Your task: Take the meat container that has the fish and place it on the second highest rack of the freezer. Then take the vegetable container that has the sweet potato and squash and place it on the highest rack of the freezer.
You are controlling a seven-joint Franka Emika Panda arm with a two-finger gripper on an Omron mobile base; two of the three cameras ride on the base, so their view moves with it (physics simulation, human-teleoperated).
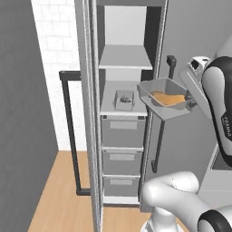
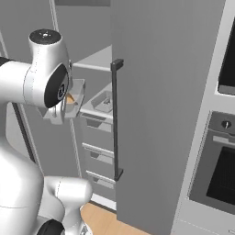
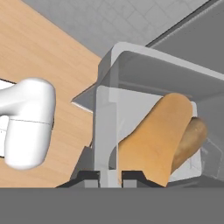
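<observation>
Gripper: gripper (image 3: 110,176) — two small dark tips at the bottom of the hand view, pinched tight on the near wall of the vegetable container (image 1: 164,98).
Vegetable container: shallow rectangular grey tray with thin, slightly see-through walls and a flat rim; held in the air, tilted, just in front of the open freezer (image 1: 122,104), beside its right front edge and about level with the lower shelf.
Sweet potato and squash: sweet potato and squash (image 1: 168,98) — smooth rounded lumps, one bright orange and one duller tan, lying together against the tray's floor and far wall.
Arm: white glossy links with dark joints; it rises from the base, bends at a rounded elbow, and the wrist reaches forward to the tray's right side in the left base view.
Meat container: meat container (image 1: 124,99) — a like grey tray, resting flat near the middle of the lower pale shelf, close to the front edge.
Fish: fish (image 1: 125,98) — small grey-silver shape inside that tray; detail too small to tell.
Highest rack: highest rack (image 1: 125,59) — flat, pale grey, smooth, above the shelf with the fish tray.
Drawers: drawers (image 1: 123,131) — three grey fronts stacked below the shelves.
Door: freezer door (image 2: 156,114) swung open, matte grey, with a long black bar handle (image 2: 116,119).
</observation>
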